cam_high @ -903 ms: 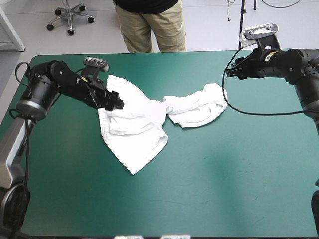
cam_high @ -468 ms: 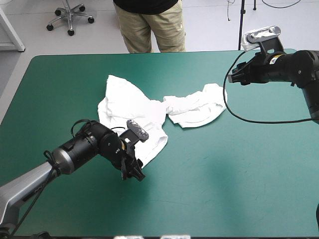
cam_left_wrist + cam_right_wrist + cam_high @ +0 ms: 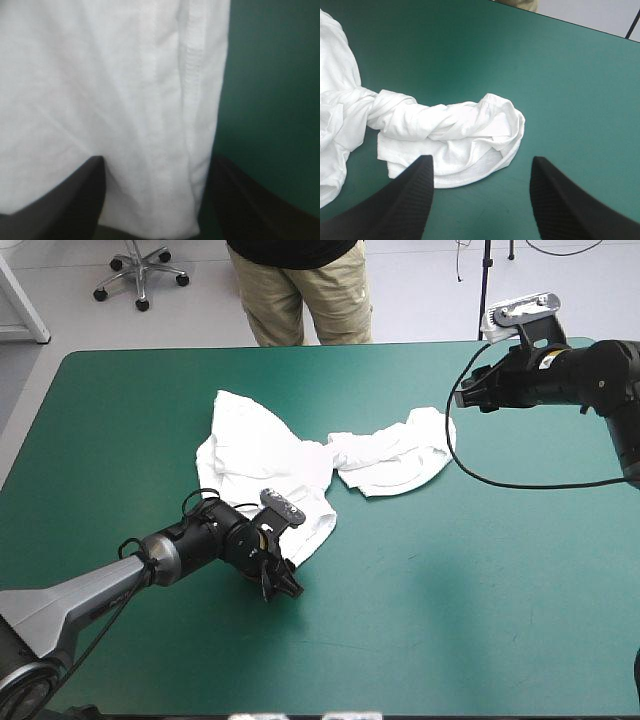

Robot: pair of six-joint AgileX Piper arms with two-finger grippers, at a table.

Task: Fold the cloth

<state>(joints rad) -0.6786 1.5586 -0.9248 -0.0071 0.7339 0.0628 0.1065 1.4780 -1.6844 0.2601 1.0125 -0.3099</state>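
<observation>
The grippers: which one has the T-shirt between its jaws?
The left gripper, at the near corner of the T-shirt; the right gripper hangs apart from it.

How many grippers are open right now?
2. The left gripper is open at the T-shirt's near corner, hem between its fingers. The right gripper is open over the teal-green cover, facing the shirt's twisted right end.

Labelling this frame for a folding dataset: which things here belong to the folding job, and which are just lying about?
Job:
T-shirt, crumpled
left tool, open, the shirt's near corner between its fingers
right tool, open, apart from the shirt

Just there:
teal-green cover beneath, nothing more to list
</observation>
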